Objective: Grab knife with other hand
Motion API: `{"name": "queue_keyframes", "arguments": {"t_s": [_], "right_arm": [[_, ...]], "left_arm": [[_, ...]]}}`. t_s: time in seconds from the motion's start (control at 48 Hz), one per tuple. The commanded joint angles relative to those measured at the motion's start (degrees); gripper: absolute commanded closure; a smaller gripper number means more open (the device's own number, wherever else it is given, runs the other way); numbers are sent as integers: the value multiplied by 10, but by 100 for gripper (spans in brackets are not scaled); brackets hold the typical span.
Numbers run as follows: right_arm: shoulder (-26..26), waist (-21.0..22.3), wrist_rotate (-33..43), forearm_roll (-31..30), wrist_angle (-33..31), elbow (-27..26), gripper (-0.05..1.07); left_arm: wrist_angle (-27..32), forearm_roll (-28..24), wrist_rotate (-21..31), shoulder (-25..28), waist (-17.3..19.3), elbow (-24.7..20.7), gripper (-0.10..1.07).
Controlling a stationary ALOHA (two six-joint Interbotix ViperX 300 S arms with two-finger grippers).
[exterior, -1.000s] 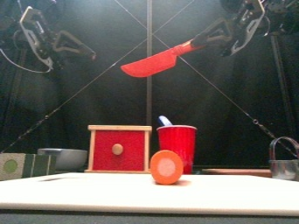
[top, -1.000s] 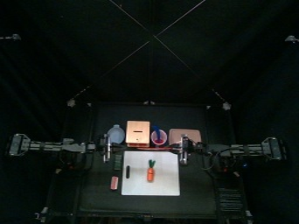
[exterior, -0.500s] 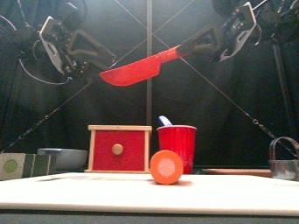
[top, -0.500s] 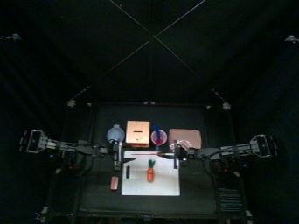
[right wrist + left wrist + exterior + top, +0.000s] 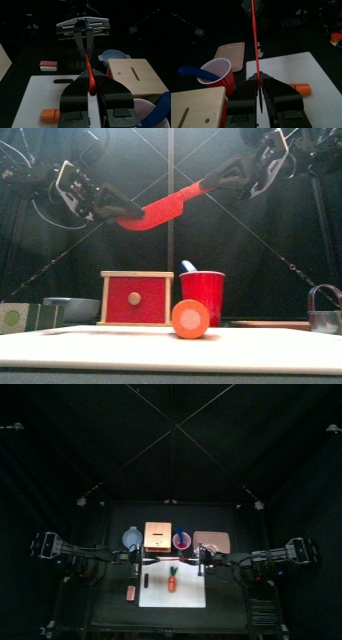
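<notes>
A red knife (image 5: 167,206) hangs high in the air above the table, blade toward the left. My right gripper (image 5: 222,178) is shut on its handle end; in the right wrist view the knife (image 5: 87,70) runs out from between the right gripper's (image 5: 89,84) jaws. My left gripper (image 5: 124,215) is closed around the blade tip; in the left wrist view the blade (image 5: 254,40) shows edge-on between the left gripper's (image 5: 259,76) jaws. A slim dark handle slot is cut through the white board (image 5: 190,594) beside the orange carrot (image 5: 190,318).
A red-faced wooden box (image 5: 138,298) and a red cup (image 5: 203,298) with a blue spoon stand behind the carrot. A short pinkish-red block (image 5: 131,591) lies left of the board. A bowl (image 5: 131,537) and a tan tray (image 5: 211,539) sit at the back.
My left gripper has come in from the left to the knife's blade tip and closed around it. My right gripper has kept hold of the handle and lowered the knife slightly.
</notes>
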State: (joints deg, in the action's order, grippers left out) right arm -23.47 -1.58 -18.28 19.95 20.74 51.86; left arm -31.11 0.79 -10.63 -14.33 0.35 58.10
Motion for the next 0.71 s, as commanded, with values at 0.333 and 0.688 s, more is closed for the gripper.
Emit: {"name": "queue_keyframes", "arguments": {"t_s": [0.333, 0.688], "right_arm": [[0, -62, 1, 122, -107, 33, 82], [69, -120, 1, 126, -126, 39, 82]], "left_arm": [[46, 62, -1, 53, -106, -11, 50], [69, 76, -1, 134, -121, -62, 59]]}}
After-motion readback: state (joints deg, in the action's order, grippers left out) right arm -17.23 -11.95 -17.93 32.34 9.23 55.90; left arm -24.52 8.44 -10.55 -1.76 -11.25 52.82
